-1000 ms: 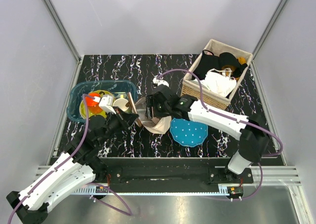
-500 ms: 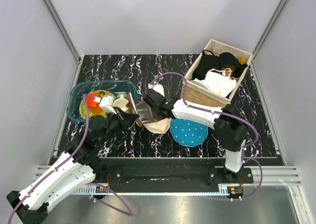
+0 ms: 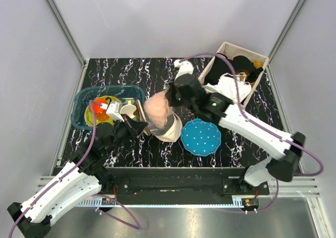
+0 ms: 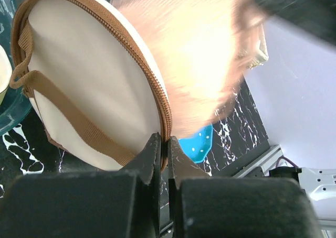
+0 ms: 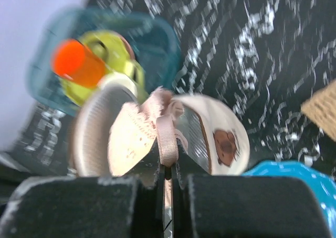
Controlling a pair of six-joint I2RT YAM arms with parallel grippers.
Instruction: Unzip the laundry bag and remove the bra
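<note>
Pink bra [image 3: 157, 111] now lifted from laundry bag [image 3: 170, 130]; right fingers [image 5: 94, 209] clamp it, left fingers [image 4: 79, 206] clamp bag.

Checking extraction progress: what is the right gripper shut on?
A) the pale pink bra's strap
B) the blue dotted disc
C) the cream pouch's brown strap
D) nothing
A: the right wrist view shows the right gripper pinching a strap of the pale pink soft fabric bra.
</note>
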